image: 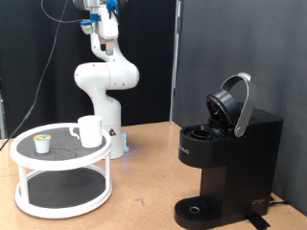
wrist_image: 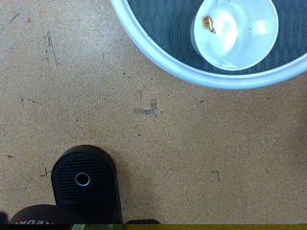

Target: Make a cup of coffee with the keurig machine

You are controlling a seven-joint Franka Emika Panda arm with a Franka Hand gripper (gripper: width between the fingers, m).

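The keurig machine [image: 230, 158] stands at the exterior view's right, black, with its rounded lid [image: 233, 103] hinged up and its round drip base [image: 197, 209] bare. The white cup [image: 90, 130] sits on the top tier of a round white rack [image: 29, 159] at the left, beside a small tan-topped pod [image: 40, 144]. My gripper [image: 96, 11] hangs high at the top edge, far above both, with nothing visible in it. The wrist view looks straight down on the cup [wrist_image: 240, 38], a tan shape at its edge, and the drip base [wrist_image: 84, 180]. No fingers show there.
The white arm base [image: 107, 81] stands behind the rack. Bare wooden tabletop [image: 144, 182] lies between rack and machine. A black curtain [image: 240, 48] hangs behind the machine, and a cable runs off at its lower right.
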